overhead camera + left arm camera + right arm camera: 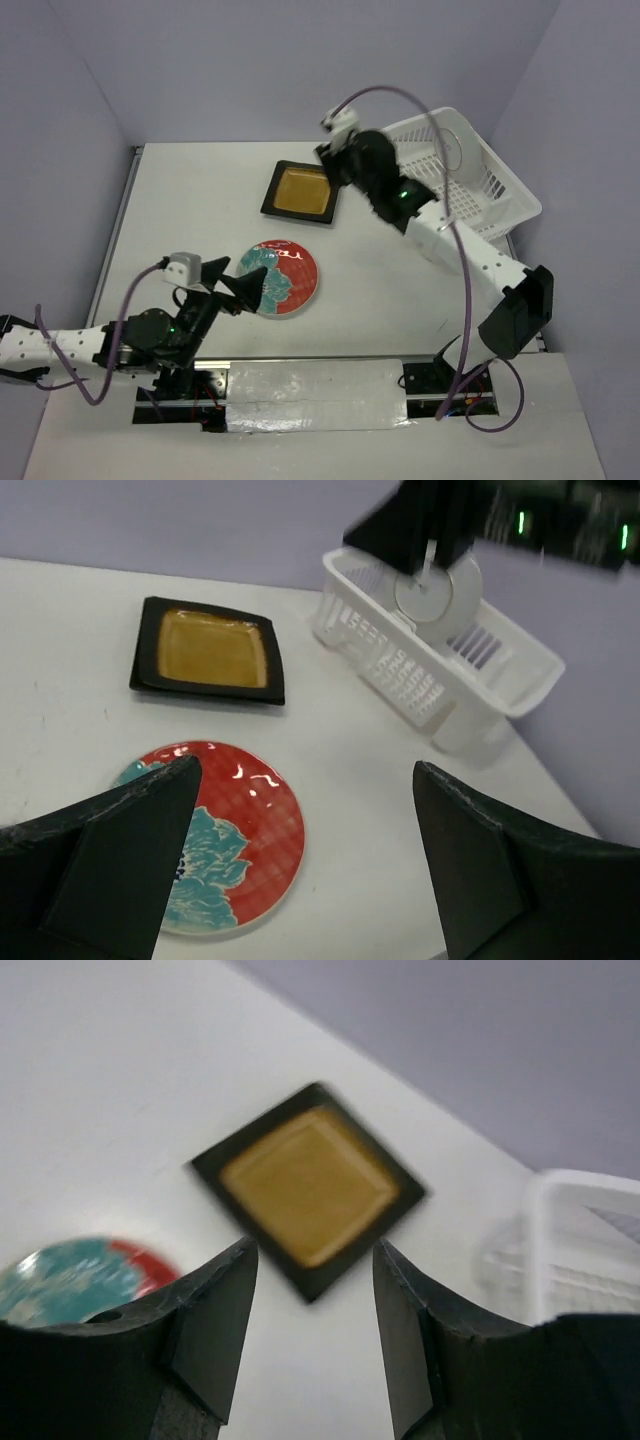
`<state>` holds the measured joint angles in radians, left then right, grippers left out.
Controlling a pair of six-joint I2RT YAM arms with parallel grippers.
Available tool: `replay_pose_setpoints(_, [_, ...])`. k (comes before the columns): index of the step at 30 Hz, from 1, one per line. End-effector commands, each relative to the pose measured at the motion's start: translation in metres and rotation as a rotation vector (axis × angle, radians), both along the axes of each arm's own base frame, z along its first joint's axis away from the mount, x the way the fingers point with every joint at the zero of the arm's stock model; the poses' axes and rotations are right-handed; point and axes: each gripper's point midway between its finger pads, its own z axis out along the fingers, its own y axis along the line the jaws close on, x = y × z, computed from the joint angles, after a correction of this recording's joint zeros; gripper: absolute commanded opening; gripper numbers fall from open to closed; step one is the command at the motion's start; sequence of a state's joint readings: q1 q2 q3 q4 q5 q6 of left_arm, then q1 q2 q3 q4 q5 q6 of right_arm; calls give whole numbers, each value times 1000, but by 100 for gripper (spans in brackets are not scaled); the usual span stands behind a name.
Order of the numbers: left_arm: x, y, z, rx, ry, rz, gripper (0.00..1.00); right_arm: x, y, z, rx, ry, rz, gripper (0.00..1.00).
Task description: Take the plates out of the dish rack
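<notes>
- Left gripper [238,277]: nearest item, well apart from the rack [497,196], high over the table [180,220]. Fingers spread wide, nothing between them. It hovers at the near-left edge of the red plate; it does not touch.
- Red plate [288,277]: round, with a red, teal and white face. It lies flat and face up on the table, nearer than the rack and well to its left.
- Amber plate [300,190]: square with a black rim. It lies flat on the table, left of the rack and close to it, but apart from it.
- Right gripper [315,1250]: reaches out above the amber plate's rack-side edge, between that plate and the rack. Fingers are parted and it grasps nothing; the wrist view is blurred and shows the plate lying below the gap.
- Rack: white lattice basket at the far right of the table, set at an angle.
- White plate [455,595]: round, stands upright on edge inside the rack, near the rack's far end, its pale side facing the left arm.
</notes>
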<state>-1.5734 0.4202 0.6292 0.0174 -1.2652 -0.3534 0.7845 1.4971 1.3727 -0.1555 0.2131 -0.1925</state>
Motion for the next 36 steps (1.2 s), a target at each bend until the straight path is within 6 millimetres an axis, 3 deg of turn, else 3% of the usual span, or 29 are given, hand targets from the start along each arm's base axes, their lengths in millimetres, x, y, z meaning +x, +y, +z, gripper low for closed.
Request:
replay_pose_setpoints(1, [-9, -39, 34, 31, -93, -130, 100, 32, -73, 80, 133, -14, -76, 58])
replay_pose_setpoints(2, [-10, -57, 27, 111, -104, -158, 99, 38, -85, 102, 158, -23, -66, 58])
replay_pose_setpoints(3, [-7, -62, 29, 136, -113, -155, 100, 53, -98, 99, 166, 0, -83, 58])
replay_pose_setpoints(4, [-7, -74, 26, 170, -121, -189, 100, 73, -135, 106, 193, -10, -145, 58])
replay_pose_setpoints(5, [-3, -89, 14, 207, -100, -202, 100, 83, -150, 116, 222, -27, -153, 59])
replay_pose_setpoints(6, [10, -89, 9, 231, -79, -183, 99, 95, -156, 108, 261, 12, -125, 59])
replay_pose_setpoints(7, [15, -96, 2, 243, -64, -212, 99, 112, -190, 108, 279, 11, -182, 60])
replay_pose_setpoints(8, [13, -118, -9, 231, -31, -319, 100, 120, -204, 118, 296, -6, -190, 60])
replay_pose_setpoints(9, [30, -114, -16, 229, -1, -295, 99, 137, -211, 102, 310, 41, -182, 60])
replay_pose_setpoints(10, [33, -118, -22, 220, 18, -319, 99, 146, -231, 112, 318, 22, -212, 61])
replay_pose_setpoints(11, [40, -122, -32, 209, 55, -337, 99, 156, -254, 109, 314, 22, -244, 61])
replay_pose_setpoints(13, [43, -127, -43, 215, 90, -345, 99, 177, -277, 93, 314, 57, -281, 61])
replay_pose_setpoints(14, [43, -128, -44, 218, 94, -352, 99, 183, -301, 89, 325, 66, -307, 61])
replay_pose_setpoints(16, [40, -130, -41, 206, 98, -366, 98, 194, -309, 70, 361, 121, -253, 62])
replay_pose_setpoints(17, [40, -128, -43, 202, 100, -361, 98, 198, -328, 64, 368, 127, -279, 62])
replay_pose_setpoints(19, [37, -124, -35, 161, 91, -365, 99, 203, -343, 50, 401, 151, -290, 62])
replay_pose_setpoints(24, [27, -118, -27, 63, 55, -395, 100, 197, -390, 23, 347, 142, -371, 61])
replay_pose_setpoints(27, [30, -111, -26, 73, 60, -362, 100, 190, -414, -2, 319, 171, -410, 61])
replay_pose_setpoints(31, [31, -112, -27, 74, 66, -357, 99, 188, -422, -15, 324, 180, -392, 60])
replay_pose_setpoints(36, [32, -113, -30, 88, 71, -354, 99, 195, -413, -26, 389, 217, -309, 58])
